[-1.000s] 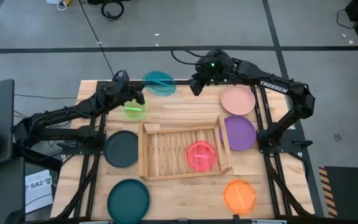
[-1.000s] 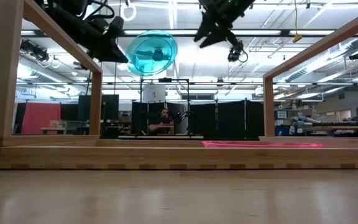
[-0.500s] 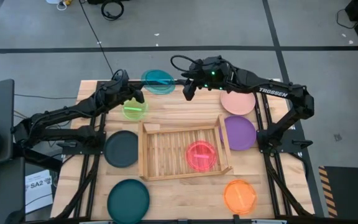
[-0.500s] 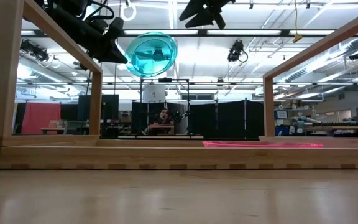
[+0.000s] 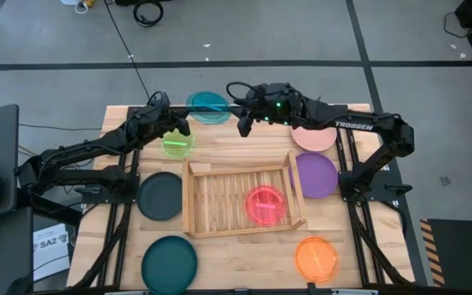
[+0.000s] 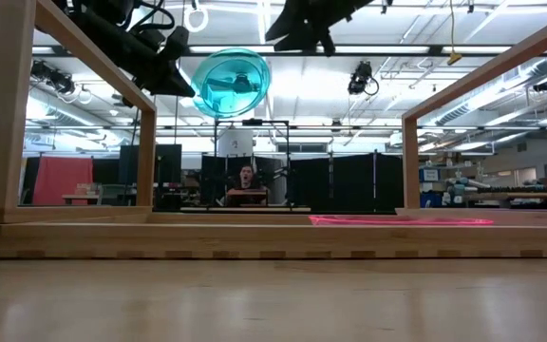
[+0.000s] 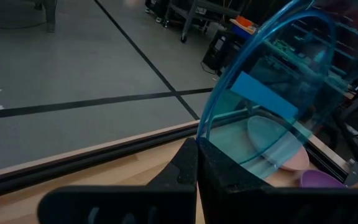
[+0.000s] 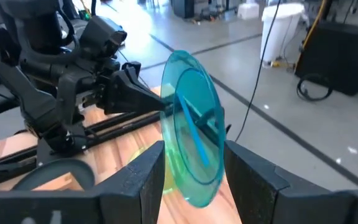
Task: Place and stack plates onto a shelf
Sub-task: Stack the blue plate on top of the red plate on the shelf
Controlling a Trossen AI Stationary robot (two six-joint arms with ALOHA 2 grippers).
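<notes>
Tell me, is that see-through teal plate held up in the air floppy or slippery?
Probably stiff: the teal plate keeps its round shape while the left gripper pinches only its rim. Likely light, since that edge grip holds it upright. Its glossy surface looks slippery, so the open right gripper might slide on it.

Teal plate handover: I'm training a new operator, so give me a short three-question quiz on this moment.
1. True or false: the left gripper is shut on the teal plate.
2. What lies in the shelf? A) orange plate B) pink plate C) nothing
3. Fill in: the right gripper is ____ and faces the teal plate, not yet gripping it.

Key: 1 true; 2 B, the pink plate; 3 open.
</notes>
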